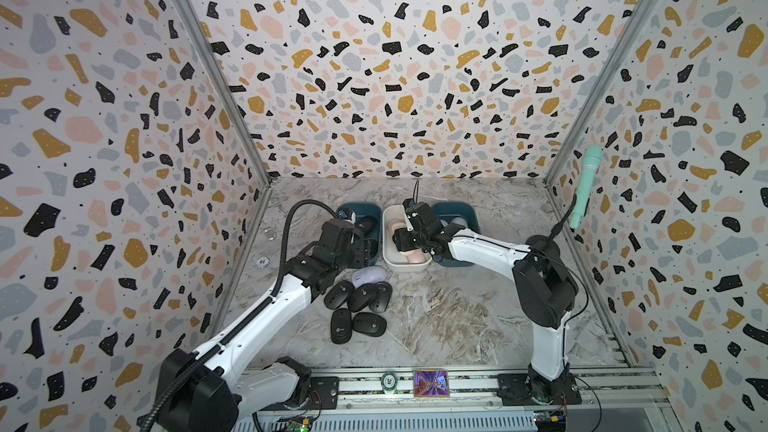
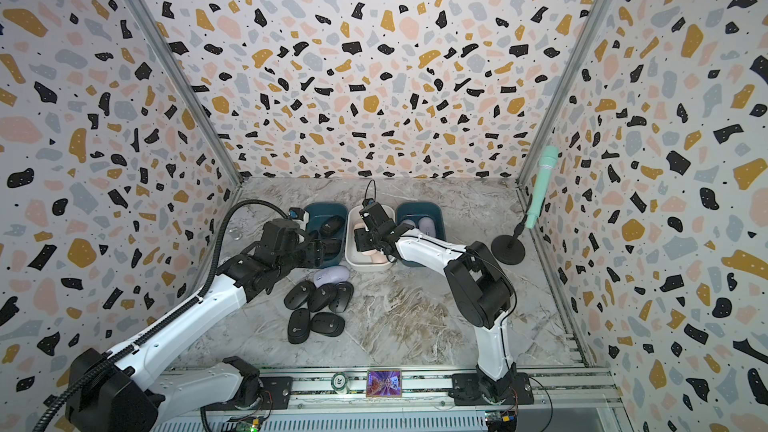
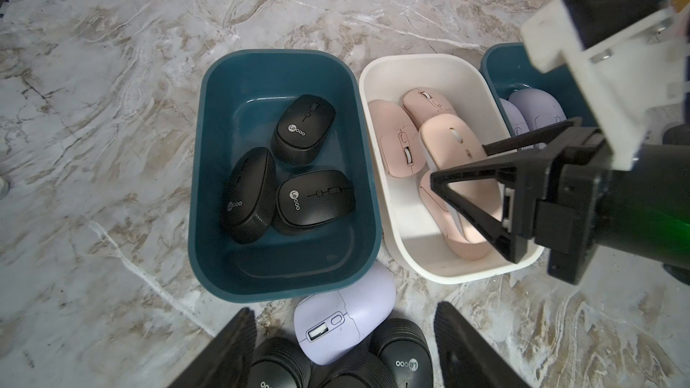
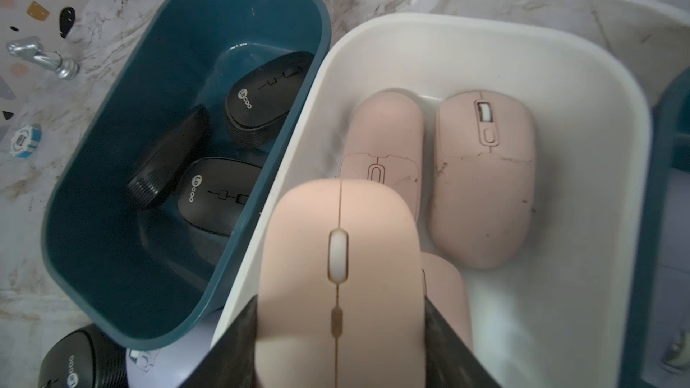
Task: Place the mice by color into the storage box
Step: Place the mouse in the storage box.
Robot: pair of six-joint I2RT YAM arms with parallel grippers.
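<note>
Three storage boxes stand in a row at the back. The left teal box (image 3: 209,166) holds three black mice (image 3: 304,128). The white box (image 4: 560,69) in the middle holds pink mice (image 4: 481,181), and the right teal box (image 1: 461,207) holds lavender ones (image 3: 537,110). My right gripper (image 4: 340,298) is shut on a pink mouse (image 4: 338,240) and holds it over the white box. A lavender mouse (image 3: 347,315) and several black mice (image 1: 361,299) lie on the table in front of the left teal box. My left gripper (image 3: 343,315) hangs open above them, holding nothing.
A mint microphone (image 1: 586,187) on a black stand is at the right wall. A poker chip (image 1: 262,261) and a small metal figure lie left of the boxes. Another chip (image 1: 388,380) and a small picture card (image 1: 431,383) sit on the front rail.
</note>
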